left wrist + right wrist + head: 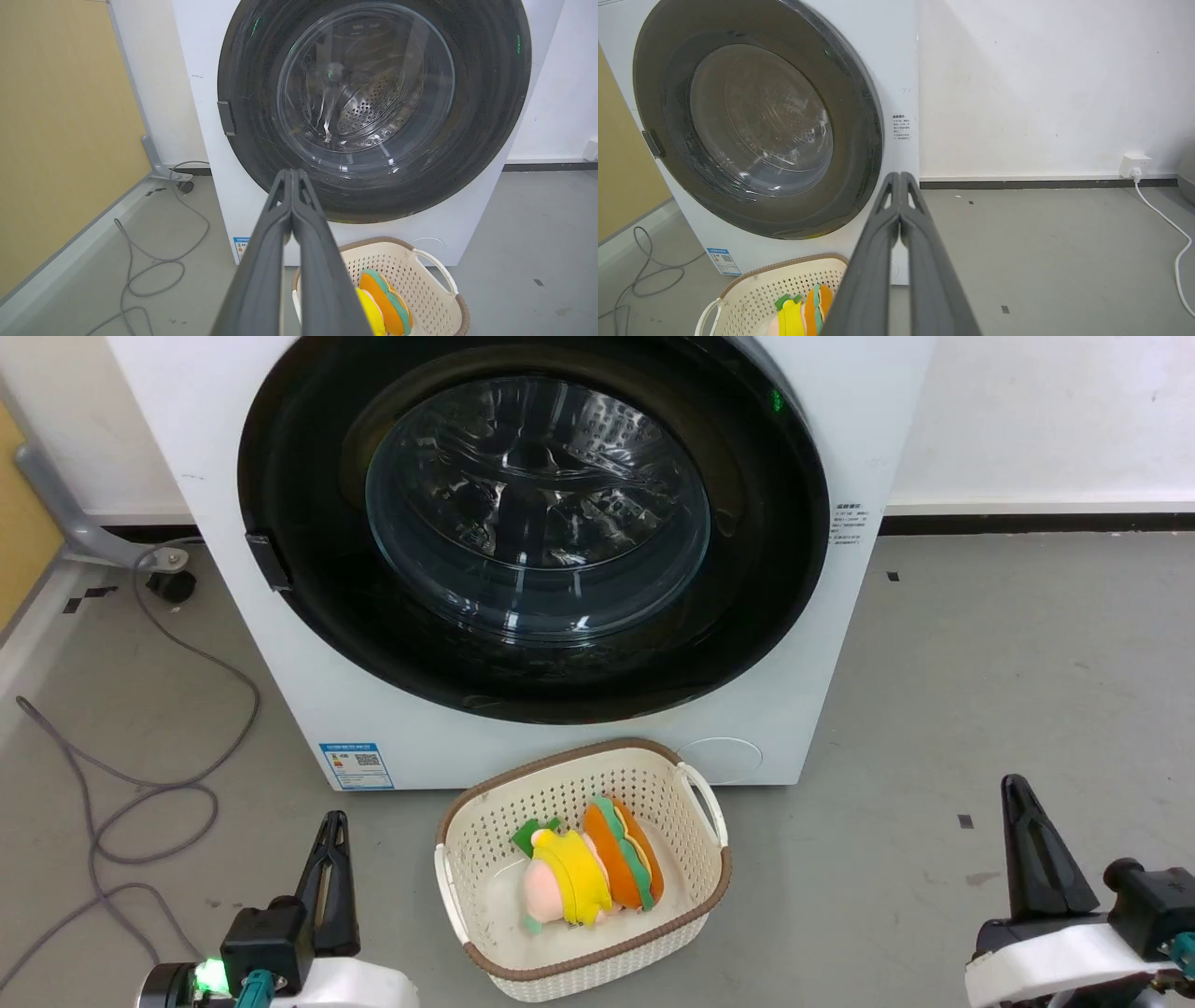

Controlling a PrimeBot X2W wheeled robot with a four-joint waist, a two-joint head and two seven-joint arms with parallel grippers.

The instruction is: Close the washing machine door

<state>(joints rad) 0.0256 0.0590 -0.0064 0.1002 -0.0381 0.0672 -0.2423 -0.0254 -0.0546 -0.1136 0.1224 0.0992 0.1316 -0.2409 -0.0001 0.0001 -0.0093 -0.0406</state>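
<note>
washer door [756, 126] flush w/ front, right pincer [900, 176] tips together

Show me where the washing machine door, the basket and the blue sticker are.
washing machine door [537, 509], head view, centre of its glass window.
basket [579, 791], head view, inner back wall.
blue sticker [356, 765], head view, its middle.

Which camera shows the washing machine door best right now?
The head view: the washing machine door sits nearly square-on and unobstructed, only its top cut off. In the left wrist view the shut left gripper crosses its lower rim; the right wrist view sees it obliquely.
</note>
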